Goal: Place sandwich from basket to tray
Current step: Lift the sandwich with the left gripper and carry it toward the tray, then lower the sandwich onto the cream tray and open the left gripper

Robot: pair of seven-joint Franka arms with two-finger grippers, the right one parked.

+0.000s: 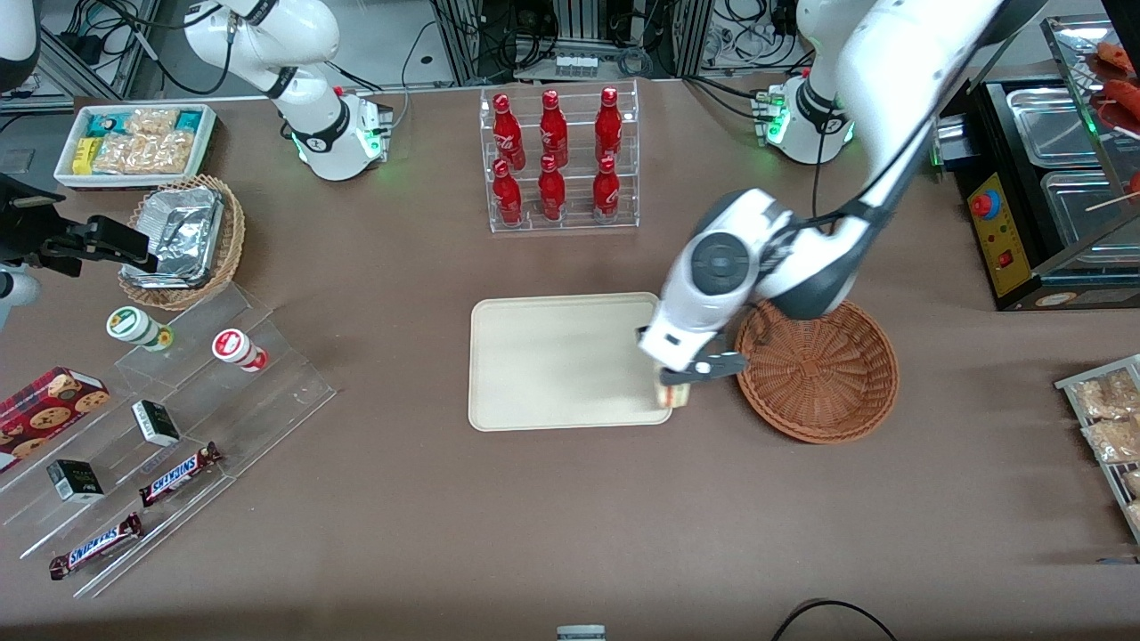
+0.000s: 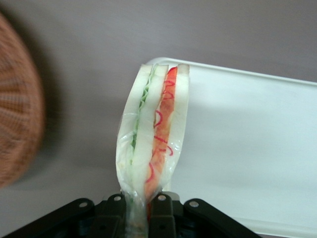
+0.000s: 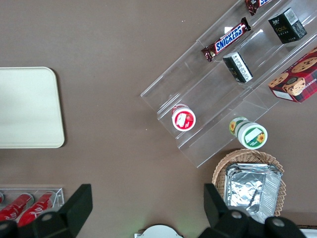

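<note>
My left gripper (image 1: 679, 385) is shut on the sandwich (image 1: 674, 393), a wrapped wedge of pale bread with red-orange and green filling, and holds it over the tray's corner nearest the basket. In the left wrist view the sandwich (image 2: 153, 134) hangs from the black fingers (image 2: 162, 210), which pinch its wrapped end. The cream tray (image 1: 561, 361) lies flat at the table's middle; it also shows in the left wrist view (image 2: 247, 144) and the right wrist view (image 3: 27, 106). The reddish-brown woven basket (image 1: 819, 369) sits beside the tray toward the working arm's end, with nothing in it; its rim also shows in the left wrist view (image 2: 20, 129).
A clear rack of red bottles (image 1: 558, 160) stands farther from the front camera than the tray. A tan basket with foil containers (image 1: 183, 240), a white bin of snack packets (image 1: 134, 142) and clear steps with snacks (image 1: 160, 427) lie toward the parked arm's end. A black appliance (image 1: 1051, 196) stands at the working arm's end.
</note>
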